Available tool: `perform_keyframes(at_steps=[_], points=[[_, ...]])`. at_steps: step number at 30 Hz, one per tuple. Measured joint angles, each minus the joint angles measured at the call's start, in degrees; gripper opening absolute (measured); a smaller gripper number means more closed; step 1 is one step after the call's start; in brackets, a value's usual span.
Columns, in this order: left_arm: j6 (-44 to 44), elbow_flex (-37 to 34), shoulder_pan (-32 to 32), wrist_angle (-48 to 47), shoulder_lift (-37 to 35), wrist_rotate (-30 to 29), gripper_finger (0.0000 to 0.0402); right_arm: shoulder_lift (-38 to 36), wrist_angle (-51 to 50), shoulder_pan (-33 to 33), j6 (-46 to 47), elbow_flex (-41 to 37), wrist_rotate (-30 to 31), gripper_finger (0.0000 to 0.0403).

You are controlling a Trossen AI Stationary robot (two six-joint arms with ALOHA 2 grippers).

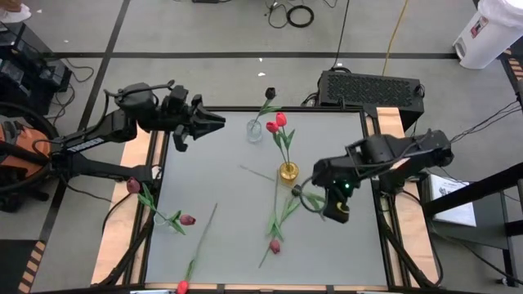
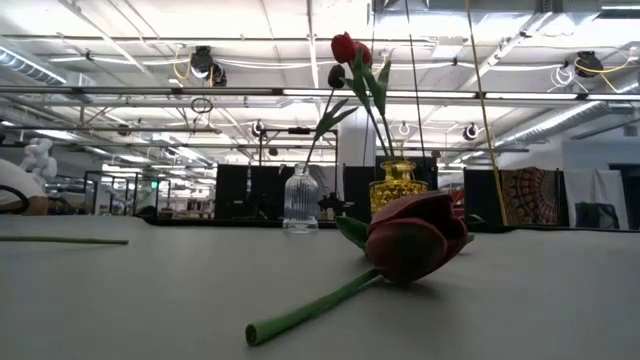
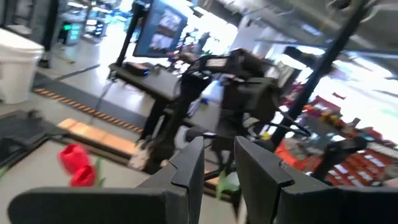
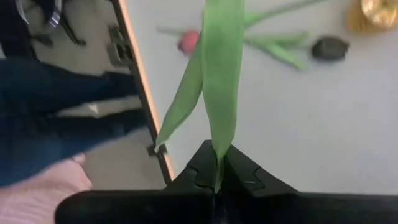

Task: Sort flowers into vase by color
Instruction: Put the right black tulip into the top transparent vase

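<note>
My right gripper (image 1: 327,206) hangs over the table's right half, near the gold vase (image 1: 288,171), and is shut on a flower's long green leaf (image 4: 221,74). That flower's head is hidden. The gold vase holds red tulips (image 1: 276,123). The clear vase (image 1: 255,130) holds a dark-headed tulip (image 1: 270,94). Two tulips lie crossed on the table below my right gripper, one pink-headed (image 4: 188,41) and one dark-headed (image 4: 329,47). My left gripper (image 1: 214,122) waits high at the table's far left, open and with nothing between its fingers (image 3: 189,168). My right gripper pinches the leaf's lower end (image 4: 218,155) between its two shut fingers, which slant down toward the table. The leaf runs on straight past the fingertips, along the fingers, and is lifted clear of the table. A narrower leaf (image 4: 180,99) droops off to one side.
More tulips lie at the table's near left: a maroon one (image 1: 133,186), a pink one (image 1: 188,219) and a red one (image 1: 181,286) at the near edge. The held flower's stem (image 1: 257,172) hangs over mid-table. A person's hand (image 4: 43,186) and legs show beyond the near edge.
</note>
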Motion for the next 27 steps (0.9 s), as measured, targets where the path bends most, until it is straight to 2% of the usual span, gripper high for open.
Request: perform_keyframes(at_steps=[14,27], points=[[-3.51,0.0,0.0,2.05,0.19,4.12,0.0095,0.07,17.51,-7.14,-0.66,0.59,-0.1,0.0],[-3.05,0.02,0.01,1.95,0.53,3.22,0.0095,0.09,20.0,-8.03,-0.8,0.59,-0.22,0.0]])
